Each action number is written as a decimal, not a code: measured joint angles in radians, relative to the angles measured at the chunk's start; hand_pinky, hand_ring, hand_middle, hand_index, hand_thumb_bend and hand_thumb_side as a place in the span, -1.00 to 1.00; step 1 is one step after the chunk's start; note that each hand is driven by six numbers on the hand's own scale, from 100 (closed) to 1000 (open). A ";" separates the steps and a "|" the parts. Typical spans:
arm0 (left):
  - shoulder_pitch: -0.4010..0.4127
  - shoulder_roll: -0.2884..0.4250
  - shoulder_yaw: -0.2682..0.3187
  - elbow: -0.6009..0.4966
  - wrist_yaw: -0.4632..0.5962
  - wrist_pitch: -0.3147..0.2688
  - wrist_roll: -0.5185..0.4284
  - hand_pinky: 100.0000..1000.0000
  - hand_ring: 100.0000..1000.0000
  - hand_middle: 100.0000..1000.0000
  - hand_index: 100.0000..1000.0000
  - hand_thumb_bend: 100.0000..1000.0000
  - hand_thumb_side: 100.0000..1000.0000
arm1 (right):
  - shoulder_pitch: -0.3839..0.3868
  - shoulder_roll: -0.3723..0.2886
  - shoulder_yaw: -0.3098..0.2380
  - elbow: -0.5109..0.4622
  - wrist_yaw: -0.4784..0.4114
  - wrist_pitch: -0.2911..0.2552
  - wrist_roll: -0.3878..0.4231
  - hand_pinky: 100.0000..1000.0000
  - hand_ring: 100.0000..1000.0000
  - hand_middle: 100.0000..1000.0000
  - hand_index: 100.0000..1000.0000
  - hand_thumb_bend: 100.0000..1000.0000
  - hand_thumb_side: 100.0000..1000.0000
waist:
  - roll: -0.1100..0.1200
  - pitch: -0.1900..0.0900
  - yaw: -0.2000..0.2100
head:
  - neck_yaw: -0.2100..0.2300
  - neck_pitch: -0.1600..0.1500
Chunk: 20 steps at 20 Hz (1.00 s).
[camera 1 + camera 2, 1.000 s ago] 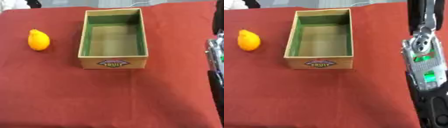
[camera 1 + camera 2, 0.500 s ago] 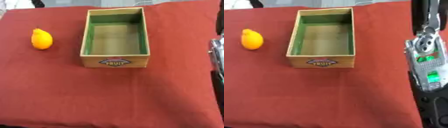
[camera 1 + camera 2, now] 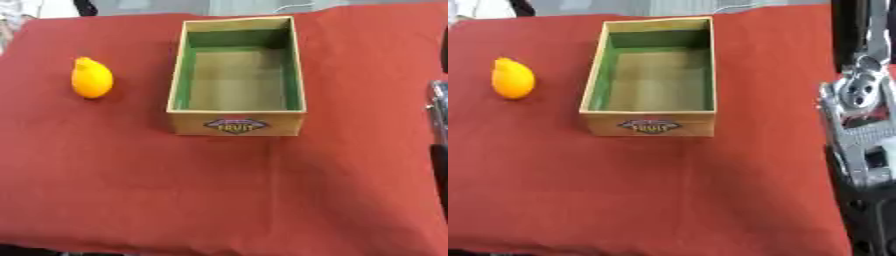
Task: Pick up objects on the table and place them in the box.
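Observation:
An orange-yellow lemon-shaped fruit [image 3: 92, 78] lies on the red cloth at the left, well apart from the box. The open wooden box [image 3: 236, 124] with green inner walls and a "FRUIT" label stands upright in the middle, and nothing shows inside it. My right arm [image 3: 857, 107], silver joints over black, comes down the right edge, to the right of the box and not touching it. Its black lower end [image 3: 877, 215] sits at the lower right corner, and no detail of the hand can be made out there. My left hand shows in neither view.
The red cloth [image 3: 131, 190] covers the whole table, and its front edge runs along the bottom of the view. A pale object [image 3: 17, 12] and something dark stand beyond the far left corner.
The whole picture has drifted slightly to the right, so the camera moved. The fruit, the box and my right arm keep their places.

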 measured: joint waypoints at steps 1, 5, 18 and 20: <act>-0.030 0.006 -0.012 0.028 -0.031 -0.015 -0.041 0.21 0.30 0.33 0.78 -0.32 0.40 | -0.001 -0.001 0.001 0.000 0.000 0.001 0.001 0.53 0.42 -0.01 0.62 -1.00 1.00 | -0.002 0.000 -0.001 | -0.002 0.000; -0.134 0.017 -0.055 0.145 -0.168 -0.095 -0.205 0.25 0.38 0.38 0.81 0.01 0.61 | -0.004 -0.005 0.002 0.000 0.000 0.005 0.007 0.53 0.42 -0.01 0.62 -1.00 1.00 | -0.005 0.000 -0.004 | -0.004 -0.001; -0.299 -0.033 -0.167 0.513 -0.486 -0.274 -0.514 0.38 0.59 0.58 0.98 0.41 0.77 | -0.003 -0.011 0.009 0.000 0.000 0.008 0.016 0.54 0.42 -0.01 0.62 -1.00 1.00 | 0.001 -0.002 -0.006 | -0.009 -0.003; -0.301 -0.044 -0.174 0.553 -0.528 -0.296 -0.515 0.40 0.61 0.60 0.99 0.45 0.79 | -0.001 -0.012 0.012 0.000 0.000 0.009 0.017 0.54 0.42 -0.01 0.62 -1.00 1.00 | 0.002 -0.002 -0.006 | -0.009 -0.003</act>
